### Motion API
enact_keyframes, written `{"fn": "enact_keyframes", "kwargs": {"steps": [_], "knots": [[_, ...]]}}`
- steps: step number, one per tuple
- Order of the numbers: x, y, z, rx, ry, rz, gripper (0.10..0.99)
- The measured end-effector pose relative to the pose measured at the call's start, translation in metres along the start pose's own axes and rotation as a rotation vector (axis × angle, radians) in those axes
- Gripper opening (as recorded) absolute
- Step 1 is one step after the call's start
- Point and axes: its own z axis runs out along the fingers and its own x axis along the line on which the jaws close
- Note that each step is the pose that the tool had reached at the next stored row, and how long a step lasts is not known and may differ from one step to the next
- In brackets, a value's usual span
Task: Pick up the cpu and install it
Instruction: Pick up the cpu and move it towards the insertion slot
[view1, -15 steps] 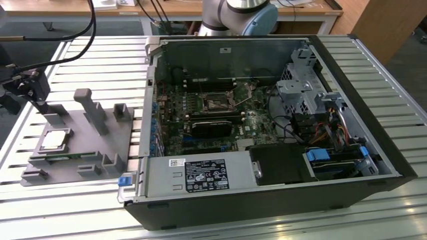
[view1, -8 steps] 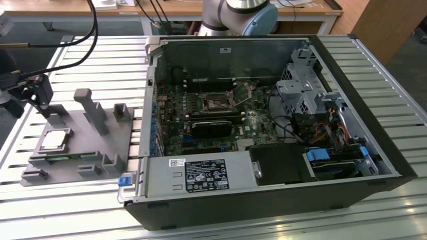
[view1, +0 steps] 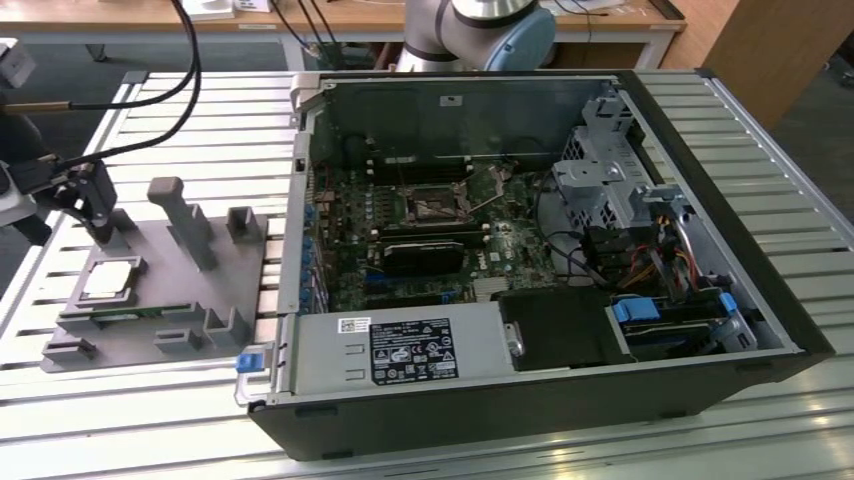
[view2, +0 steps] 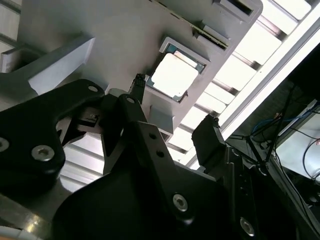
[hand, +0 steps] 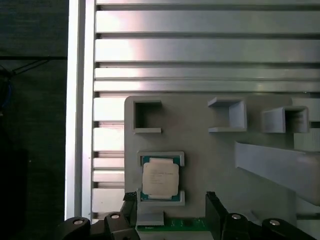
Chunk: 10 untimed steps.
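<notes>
One cpu (hand: 160, 179) flat in tray (hand: 200, 145) pocket, gripper (hand: 171, 200) spread wide beside its edge

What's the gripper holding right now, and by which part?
Nothing. The gripper is open, nothing between its fingers. The cpu lies flat in its nest on the grey fixture tray, not gripped.

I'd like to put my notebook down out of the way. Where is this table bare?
Bare slats lie on the exterior view's right of the case, and along the near edge in front of the tray. The tray is crowded: pegs, the cpu, the end effector above it.
</notes>
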Motion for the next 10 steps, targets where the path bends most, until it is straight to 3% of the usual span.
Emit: {"fn": "enact_keyframes", "kwargs": {"steps": [1,10], "knots": [[0.0000,-0.0002,0.0018,0.000,0.0001,0.000,0.659],[0.0022,-0.0029,0.0178,-0.002,0.0003,-0.001,0.659]]}}
